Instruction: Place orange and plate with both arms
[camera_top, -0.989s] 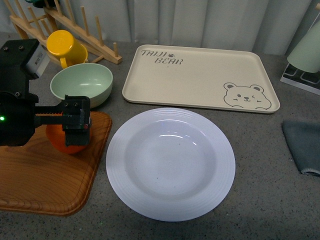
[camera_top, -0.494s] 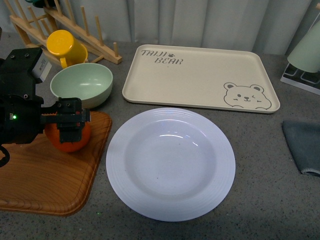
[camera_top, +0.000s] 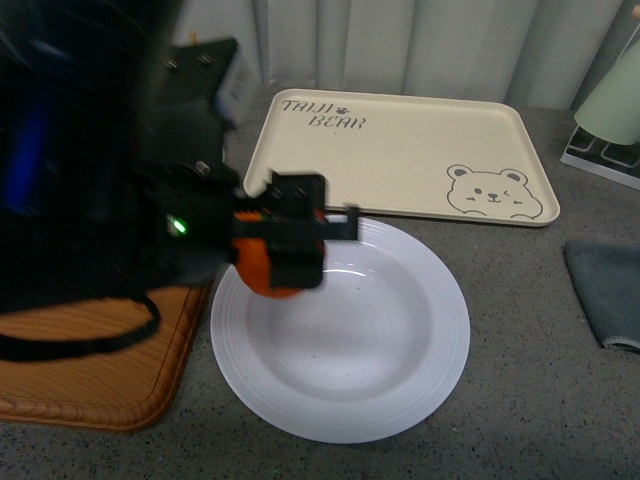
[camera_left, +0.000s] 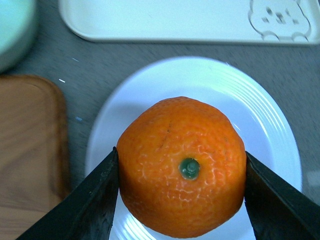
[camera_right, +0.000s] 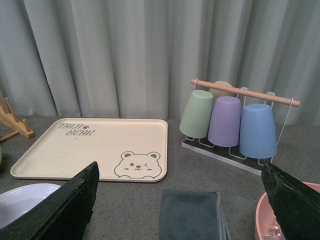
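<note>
My left gripper (camera_top: 285, 255) is shut on the orange (camera_top: 268, 268), a dimpled mandarin hanging in the air above the left part of the plate (camera_top: 385, 340). In the left wrist view the orange (camera_left: 182, 160) fills the space between both black fingers, green stem spot facing the camera, with the white ridged plate (camera_left: 262, 125) below it. My left arm is blurred and fills the left of the front view. My right gripper (camera_right: 180, 210) is open and holds nothing, above a grey cloth (camera_right: 192, 215). The plate's edge (camera_right: 25, 200) shows in that view's corner.
A wooden board (camera_top: 90, 360) lies left of the plate. The beige bear tray (camera_top: 400, 150) sits behind it. A grey cloth (camera_top: 605, 290) lies at the right edge. A rack of upturned cups (camera_right: 230, 120) stands at the back right, with a pink bowl (camera_right: 265, 220) nearer.
My left gripper has lifted the orange off the wooden board and carried it right, over the plate's left side. The arm now hides the green bowl and yellow mug.
</note>
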